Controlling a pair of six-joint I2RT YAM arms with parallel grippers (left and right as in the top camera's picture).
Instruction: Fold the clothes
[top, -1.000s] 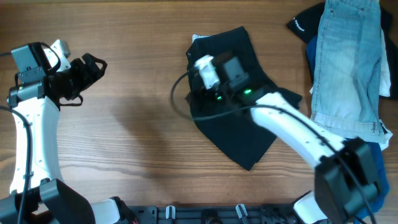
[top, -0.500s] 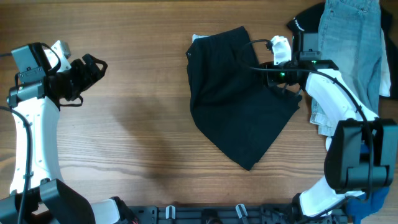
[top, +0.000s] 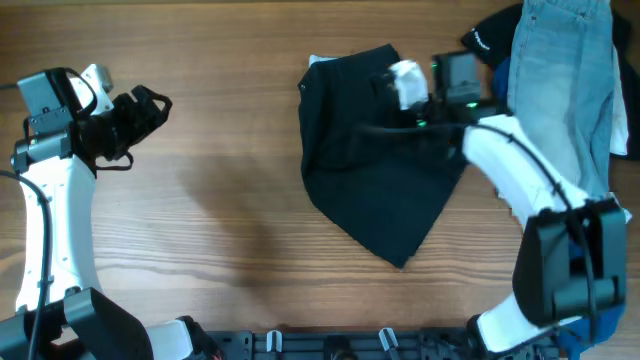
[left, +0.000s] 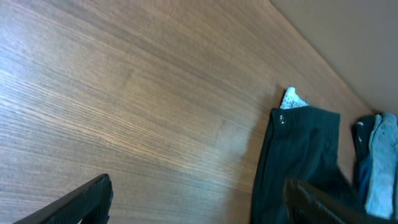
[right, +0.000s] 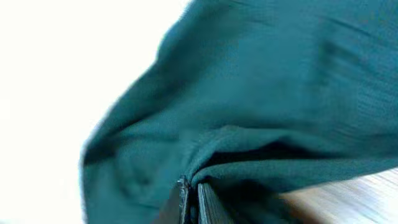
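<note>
The black shorts (top: 380, 190) lie in the middle of the table, with a pale waistband corner showing at the top left. My right gripper (top: 380, 90) is over their upper part, shut on a lifted fold of the fabric. In the right wrist view the two fingers (right: 182, 202) pinch a ridge of the dark cloth (right: 280, 81), which fills much of the frame. My left gripper (top: 150, 105) hangs open far to the left over bare wood. In the left wrist view it (left: 199, 205) holds nothing, with the shorts (left: 298, 155) ahead to the right.
Light-blue jeans (top: 560, 100) lie at the right edge. A small black piece with white print (top: 490, 38) pokes out beside them at the top. Some blue cloth (top: 605, 260) sits at the lower right. Bare wooden table (top: 230, 220) stretches between the arms.
The right gripper went to the shorts' right edge, shut on the fabric, and has carried it left over the shorts. The left arm has not moved.
</note>
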